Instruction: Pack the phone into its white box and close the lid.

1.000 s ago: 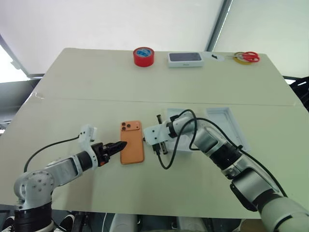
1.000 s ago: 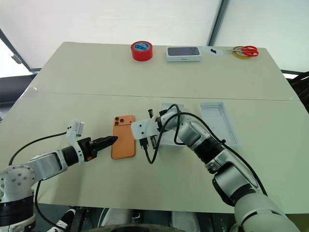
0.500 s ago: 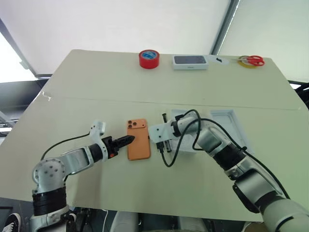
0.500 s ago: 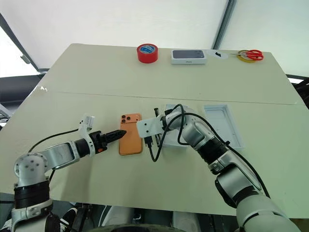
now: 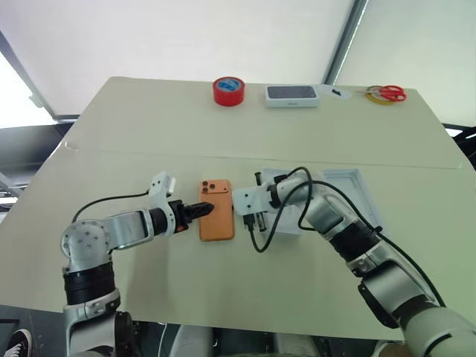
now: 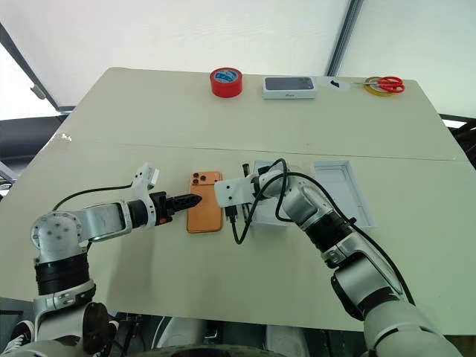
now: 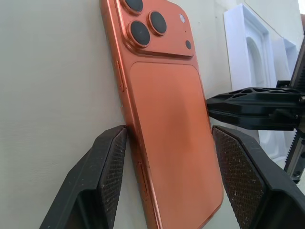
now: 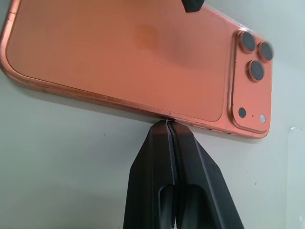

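A wide, pale beige surface carries everything. Near its middle, towards the near edge, lies the phone, a flat orange smartphone with rounded corners, back up, its dark camera lenses at the far left corner. Its long axis runs from near to far.

Just right of it, partly hidden by the right arm, sits the white box, a shallow white rectangular tray with a moulded insert. Right of that lies the lid, a shallow white shell, open side up.

The two arms meet the phone from opposite sides. The left gripper reaches in from the left, its black fingers spread to a middling gap that straddles the phone's width. One pad lies at the left long edge; the other stands above the right side and seems clear of it. Nothing is gripped yet.

The right gripper has its fingers pressed together, holding nothing. Their tip touches the phone's right long edge, apparently bracing it.

The left gripper's fingers look better placed to grasp, closing across the short axis. The box lies to the right.
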Available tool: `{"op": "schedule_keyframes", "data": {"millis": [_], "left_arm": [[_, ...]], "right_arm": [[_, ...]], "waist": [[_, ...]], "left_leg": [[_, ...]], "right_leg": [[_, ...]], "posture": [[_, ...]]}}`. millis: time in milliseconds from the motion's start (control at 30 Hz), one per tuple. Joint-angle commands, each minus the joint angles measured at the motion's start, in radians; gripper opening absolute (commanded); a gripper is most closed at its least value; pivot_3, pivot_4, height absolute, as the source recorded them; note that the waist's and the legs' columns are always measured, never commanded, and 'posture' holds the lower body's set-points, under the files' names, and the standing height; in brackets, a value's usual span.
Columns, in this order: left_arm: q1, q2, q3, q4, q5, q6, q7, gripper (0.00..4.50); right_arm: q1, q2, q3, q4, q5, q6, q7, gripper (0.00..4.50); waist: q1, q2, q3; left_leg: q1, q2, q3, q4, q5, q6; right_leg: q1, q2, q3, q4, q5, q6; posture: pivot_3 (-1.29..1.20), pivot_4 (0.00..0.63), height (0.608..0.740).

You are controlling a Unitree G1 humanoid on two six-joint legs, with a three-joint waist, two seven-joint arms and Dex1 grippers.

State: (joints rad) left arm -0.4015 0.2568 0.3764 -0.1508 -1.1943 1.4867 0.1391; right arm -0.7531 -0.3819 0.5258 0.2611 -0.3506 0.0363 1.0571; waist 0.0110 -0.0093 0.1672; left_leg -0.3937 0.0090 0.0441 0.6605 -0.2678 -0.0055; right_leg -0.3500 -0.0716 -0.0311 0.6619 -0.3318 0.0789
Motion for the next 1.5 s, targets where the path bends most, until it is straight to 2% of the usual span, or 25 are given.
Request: {"op": "schedule_keyframes", "data": {"millis": [33, 233, 433, 700, 800, 933, 967, 1133, 1200, 1300, 1400, 1467, 1500], "left_arm": [[0.002, -0.063, -0.065, -0.005, 0.001, -0.014, -0.031, 2.98], [0.017, -0.036, -0.021, 0.018, 0.023, -0.044, -0.058, 2.98], [0.022, -0.049, 0.071, 0.032, -0.092, -0.08, -0.057, 2.98], [0.076, -0.033, 0.072, 0.062, -0.136, -0.103, -0.074, 2.98], [0.083, -0.035, 0.057, 0.07, -0.151, -0.113, -0.082, 2.14], [0.081, -0.055, 0.058, 0.095, -0.189, -0.121, -0.066, 0.22], [0.082, -0.059, 0.057, 0.102, -0.209, -0.121, -0.064, 0.04], [0.087, -0.056, 0.075, 0.141, -0.29, -0.15, -0.043, 0.04], [0.09, -0.044, 0.098, 0.164, -0.348, -0.173, -0.042, 0.04], [0.098, -0.006, 0.098, 0.143, -0.327, -0.211, -0.09, 0.04], [0.123, 0.066, 0.047, 0.075, -0.275, -0.215, -0.211, 0.0], [0.14, 0.118, 0.001, 0.01, -0.198, -0.257, -0.323, 0.0], [0.143, 0.128, -0.004, 0.014, -0.199, -0.261, -0.355, 0.0]], "right_arm": [[0.006, 0.017, 0.016, -0.005, 0.005, -0.015, -0.001, 0.04], [0.013, 0.014, 0.013, -0.011, 0.005, -0.012, -0.003, 0.04], [0.013, 0.013, 0.012, -0.006, 0.004, -0.015, -0.006, 0.04], [0.015, 0.017, 0.009, -0.009, 0.005, -0.009, -0.009, 0.04], [0.017, 0.014, 0.009, -0.012, 0.005, -0.007, -0.008, 0.0], [0.019, 0.007, 0.007, -0.019, 0.004, -0.006, -0.007, 0.0], [0.019, 0.006, 0.006, -0.021, 0.003, -0.004, -0.007, 0.0], [0.02, 0.015, -0.017, -0.047, 0.039, 0.025, 0.002, 0.0], [0.033, 0.025, -0.057, -0.086, 0.13, 0.034, 0.038, 0.0], [0.048, 0.044, -0.16, -0.129, 0.337, 0.177, 0.14, 0.0], [0.088, -0.02, -0.225, -0.195, 0.469, 0.213, 0.247, 0.84], [0.138, -0.088, -0.252, -0.257, 0.51, 0.22, 0.288, 1.87], [0.159, -0.119, -0.254, -0.278, 0.512, 0.209, 0.299, 1.87]], "waist": [[-0.001, -0.001, 0.0], [-0.017, -0.001, 0.001], [-0.025, -0.003, 0.002], [-0.025, -0.004, 0.002], [-0.026, -0.004, 0.003], [-0.024, -0.005, 0.003], [-0.024, -0.005, 0.003], [-0.024, -0.006, 0.003], [-0.024, -0.006, 0.003], [-0.026, -0.007, 0.004], [-0.028, -0.007, 0.005], [-0.025, -0.007, 0.005], [-0.021, -0.006, 0.005]], "left_leg": [[0.0, 0.0, 0.0, 0.0, 0.0, 0.0], [-0.005, 0.0, 0.0, -0.003, 0.001, -0.002], [-0.007, 0.001, 0.0, -0.004, 0.002, -0.003], [-0.007, 0.001, 0.0, -0.006, 0.003, -0.004], [-0.007, 0.001, 0.0, -0.006, 0.003, -0.004], [-0.007, 0.001, 0.0, -0.007, 0.003, -0.005], [-0.007, 0.001, 0.0, -0.007, 0.003, -0.005], [-0.007, 0.001, 0.0, -0.008, 0.003, -0.005], [-0.008, 0.001, 0.0, -0.008, 0.003, -0.005], [-0.01, 0.001, 0.0, -0.008, 0.003, -0.005], [-0.013, 0.001, 0.0, -0.008, 0.003, -0.005], [-0.014, 0.001, 0.0, -0.01, 0.003, -0.005], [-0.014, 0.001, 0.0, -0.011, 0.003, -0.005]], "right_leg": [[0.0, 0.0, 0.0, 0.0, 0.0, 0.0], [-0.004, 0.001, 0.0, -0.001, 0.0, 0.0], [-0.006, 0.001, 0.0, -0.001, 0.0, 0.0], [-0.007, 0.001, 0.0, -0.002, 0.0, 0.0], [-0.007, 0.001, 0.0, -0.002, 0.0, 0.0], [-0.007, 0.001, 0.0, -0.002, 0.0, 0.0], [-0.007, 0.001, 0.0, -0.002, 0.0, 0.0], [-0.007, 0.001, 0.0, -0.003, 0.0, 0.0], [-0.007, 0.001, 0.0, -0.003, 0.0, 0.0], [-0.01, 0.001, 0.0, -0.003, 0.0, 0.0], [-0.013, 0.001, 0.0, -0.003, 0.0, 0.0], [-0.014, 0.001, 0.0, -0.005, 0.0, 0.0], [-0.014, 0.001, 0.0, -0.006, 0.0, 0.0]], "posture": [[0.0, 0.15, 0.74], [0.0, 0.15, 0.74], [0.0, 0.15, 0.74], [0.0, 0.15, 0.74], [0.0, 0.15, 0.74], [0.0, 0.15, 0.74], [0.0, 0.15, 0.74], [0.0, 0.15, 0.74], [0.0, 0.15, 0.74], [0.0, 0.15, 0.74], [0.0, 0.15, 0.74], [0.0, 0.15, 0.74], [0.0, 0.15, 0.74]]}}
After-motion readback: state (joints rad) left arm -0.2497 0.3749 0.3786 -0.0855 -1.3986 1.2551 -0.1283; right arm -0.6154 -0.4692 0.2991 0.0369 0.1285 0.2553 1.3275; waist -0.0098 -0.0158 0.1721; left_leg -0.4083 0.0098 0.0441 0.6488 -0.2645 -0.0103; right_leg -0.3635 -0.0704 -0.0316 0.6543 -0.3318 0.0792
